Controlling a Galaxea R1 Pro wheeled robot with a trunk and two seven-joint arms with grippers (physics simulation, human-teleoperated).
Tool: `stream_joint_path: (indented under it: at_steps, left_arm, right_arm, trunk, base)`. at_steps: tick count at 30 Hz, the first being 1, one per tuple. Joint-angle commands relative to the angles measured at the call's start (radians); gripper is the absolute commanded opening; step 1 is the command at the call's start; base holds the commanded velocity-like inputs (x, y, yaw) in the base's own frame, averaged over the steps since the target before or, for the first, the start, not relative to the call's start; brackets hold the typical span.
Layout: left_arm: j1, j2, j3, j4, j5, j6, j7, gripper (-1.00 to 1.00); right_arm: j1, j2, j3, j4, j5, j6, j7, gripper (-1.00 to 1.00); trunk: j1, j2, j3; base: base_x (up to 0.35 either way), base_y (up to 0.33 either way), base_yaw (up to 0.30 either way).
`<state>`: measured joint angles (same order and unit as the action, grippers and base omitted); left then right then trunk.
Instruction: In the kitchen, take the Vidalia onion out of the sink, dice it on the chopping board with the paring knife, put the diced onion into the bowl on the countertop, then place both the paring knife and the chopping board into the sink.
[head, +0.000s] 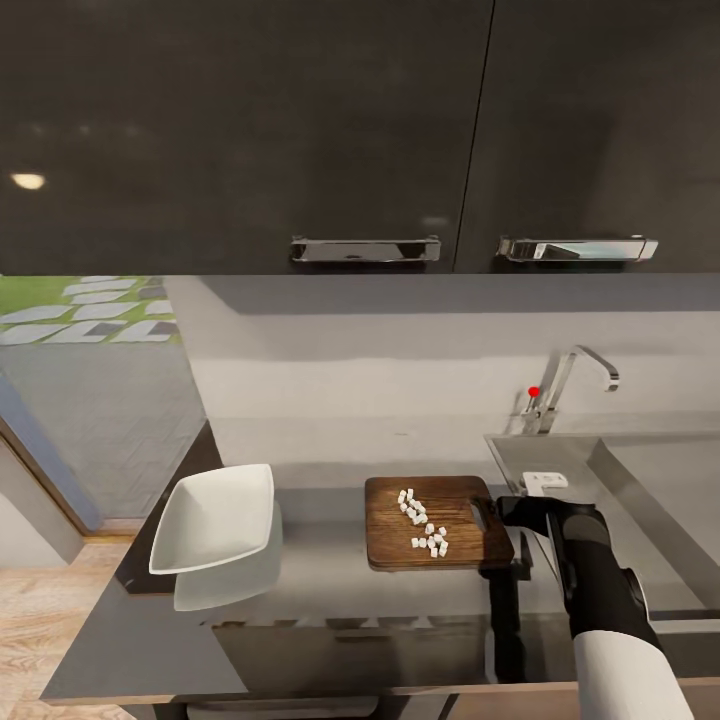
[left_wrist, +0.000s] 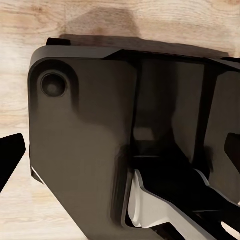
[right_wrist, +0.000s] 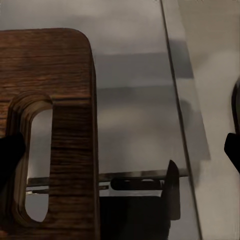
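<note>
- Head view: the brown wooden chopping board (head: 437, 521) with rounded corners lies flat on the glossy grey countertop (head: 330, 590), just left of the grey steel sink (head: 640, 480). A loose scatter of small white diced onion pieces (head: 423, 522) sits on top of it, so the cutting looks finished and the pieces haven't gone anywhere yet.
- The shallow white squarish bowl (head: 215, 520) is on the same counter, well to the left of the board and apart from it, and it looks empty. My guess is the dice have to travel that way, which is why the board matters now.
- The right gripper (head: 510, 512), black on a white-sleeved arm, is right at the board's right edge, beside its slot handle. Seems placed to take the board by that end, probably to carry or tip it toward the bowl. Can't tell from here whether it's clamped or slack.
- The chrome tap (head: 570, 385) with the red-tipped lever stands behind the sink.
- Left wrist view: dark robot body panels over the light wood floor (left_wrist: 30, 75). The left arm looks parked low and out of the way; finger state not readable.
- Right wrist view: the board's slotted end is very close, with dark fingertips (right_wrist: 10, 155) flanking it, one overlapping the wood. Whether it actually grips the board, I can't tell.
</note>
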<state>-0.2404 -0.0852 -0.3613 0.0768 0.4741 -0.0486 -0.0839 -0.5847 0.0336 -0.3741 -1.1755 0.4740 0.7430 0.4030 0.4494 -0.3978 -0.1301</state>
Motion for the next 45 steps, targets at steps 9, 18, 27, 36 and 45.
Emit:
stream_joint_path:
  at_steps: [9,18,27,36,45]
  left_arm:
    - [-0.002,0.001,-0.007,0.005,0.011,-0.005,-0.007,1.0]
    - [-0.002,0.001,-0.008,0.005,0.011,-0.005,-0.006,1.0]
    - [-0.002,0.001,-0.008,0.005,0.011,-0.005,-0.006,1.0]
    - [-0.002,0.001,-0.007,0.005,0.011,-0.005,-0.006,1.0]
    - [-0.002,0.001,-0.007,0.005,0.011,-0.005,-0.006,1.0]
  right_arm:
    - [-0.001,-0.001,-0.002,-0.001,0.011,0.002,0.01,1.0]
    - [-0.001,-0.001,-0.002,-0.001,0.011,0.002,0.01,1.0]
    - [-0.001,0.0,-0.002,-0.001,0.011,0.002,0.01,1.0]
    - [-0.001,0.001,-0.002,-0.001,0.011,0.002,0.01,1.0]
    - [-0.001,0.003,-0.002,-0.001,0.011,0.002,0.009,1.0]
  trunk:
    - [0.001,-0.002,-0.007]
    - [0.001,-0.002,-0.02]
    - [0.001,-0.002,-0.033]
    - [0.001,-0.002,-0.046]
    - [0.001,-0.002,-0.059]
  base:
    - [0.0,0.0,0.0]
    - [0.0,0.0,0.0]
    - [0.0,0.0,0.0]
    - [0.0,0.0,0.0]
    - [0.0,0.0,0.0]
